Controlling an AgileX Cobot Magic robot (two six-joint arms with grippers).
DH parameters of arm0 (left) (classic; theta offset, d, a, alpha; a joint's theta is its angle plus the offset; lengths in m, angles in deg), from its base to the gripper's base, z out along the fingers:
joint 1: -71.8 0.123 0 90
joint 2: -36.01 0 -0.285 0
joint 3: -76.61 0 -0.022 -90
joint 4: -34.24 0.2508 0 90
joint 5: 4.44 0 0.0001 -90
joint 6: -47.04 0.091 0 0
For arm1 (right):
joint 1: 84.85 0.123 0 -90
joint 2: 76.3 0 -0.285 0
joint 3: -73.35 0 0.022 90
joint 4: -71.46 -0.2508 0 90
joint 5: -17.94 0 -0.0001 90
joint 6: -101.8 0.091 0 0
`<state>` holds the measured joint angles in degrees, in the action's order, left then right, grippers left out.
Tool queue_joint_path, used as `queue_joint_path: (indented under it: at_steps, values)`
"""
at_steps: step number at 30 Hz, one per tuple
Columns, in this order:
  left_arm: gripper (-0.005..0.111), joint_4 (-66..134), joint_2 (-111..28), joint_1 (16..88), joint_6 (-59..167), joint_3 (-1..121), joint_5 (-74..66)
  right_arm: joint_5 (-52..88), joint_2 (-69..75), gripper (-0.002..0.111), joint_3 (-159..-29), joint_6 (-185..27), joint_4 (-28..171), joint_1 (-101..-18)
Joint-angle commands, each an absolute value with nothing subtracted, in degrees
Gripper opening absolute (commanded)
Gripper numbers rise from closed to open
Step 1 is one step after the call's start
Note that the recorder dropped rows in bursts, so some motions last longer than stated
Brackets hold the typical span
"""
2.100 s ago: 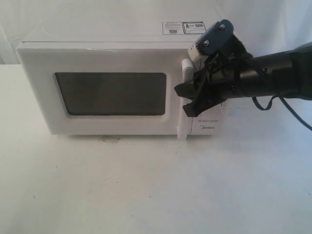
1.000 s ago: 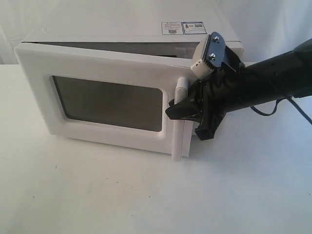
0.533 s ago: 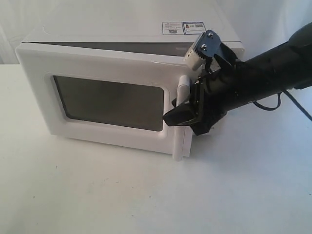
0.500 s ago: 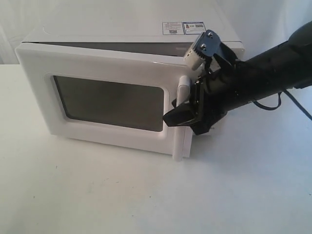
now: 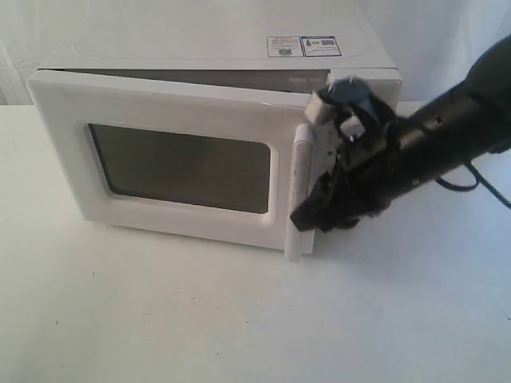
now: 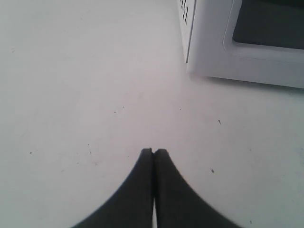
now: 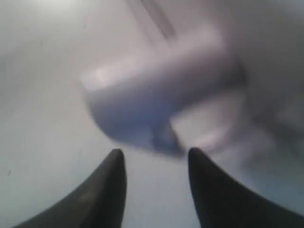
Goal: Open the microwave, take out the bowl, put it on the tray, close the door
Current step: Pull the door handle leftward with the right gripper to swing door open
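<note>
The microwave (image 5: 200,48) stood on a white table (image 5: 239,327), with two stickers (image 5: 303,45) on its top near the right front. The door (image 5: 160,104) was ajar: hinged at the left, its handle side stood out from the body and a dark gap showed along the top edge. The dark window (image 5: 180,166) gave no sight of the interior, which the door hid.

The right gripper (image 5: 313,214) was low beside the vertical bar handle (image 5: 301,183), on its right side, and contact could not be confirmed. In the right wrist view the gripper (image 7: 154,156) had its jaws parted with nothing between them, and a blurred white shape lay just beyond the tips.

The left gripper (image 6: 153,153) had its jaws pressed together, empty, above bare table. A lower corner of the microwave (image 6: 209,47), with side vent holes (image 6: 184,8), lay well apart from it
</note>
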<state>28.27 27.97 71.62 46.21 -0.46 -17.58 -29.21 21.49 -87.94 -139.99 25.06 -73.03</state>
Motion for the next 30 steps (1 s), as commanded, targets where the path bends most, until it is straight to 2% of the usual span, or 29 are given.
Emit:
queue_joint_path:
  at_steps: [1, 4, 11, 15, 19, 23, 30]
  values:
    - [0.0, 28.1, 28.2, 71.3, 46.1, -0.6, -17.8, -17.5, 22.2, 0.038, -86.9, -136.9, 28.5, -72.8]
    - [0.0, 28.1, 28.2, 71.3, 46.1, -0.6, -17.8, -12.5, 22.2, 0.038, -86.9, -136.2, 29.4, -72.8]
    - [0.0, 28.1, 28.2, 71.3, 46.1, -0.6, -17.8, -12.6, 21.0, 0.037, -86.9, -126.3, 40.1, -72.8]
    - [0.0, 28.1, 28.2, 71.3, 46.1, -0.6, -17.8, -14.0, 16.9, 0.028, -86.9, -116.1, 52.1, -72.8]
    - [0.0, 28.1, 28.2, 71.3, 46.1, -0.6, -17.8, -13.1, 11.7, 0.021, -86.9, -112.2, 53.7, -72.8]
    - [0.0, 28.1, 28.2, 71.3, 46.1, -0.6, -17.8, -8.3, 8.5, 0.0, -86.9, -112.5, 53.2, -72.8]
    - [0.0, 28.1, 28.2, 71.3, 46.1, -0.6, -17.8, -7.2, 8.1, 0.0, -86.9, -117.0, 47.3, -71.8]
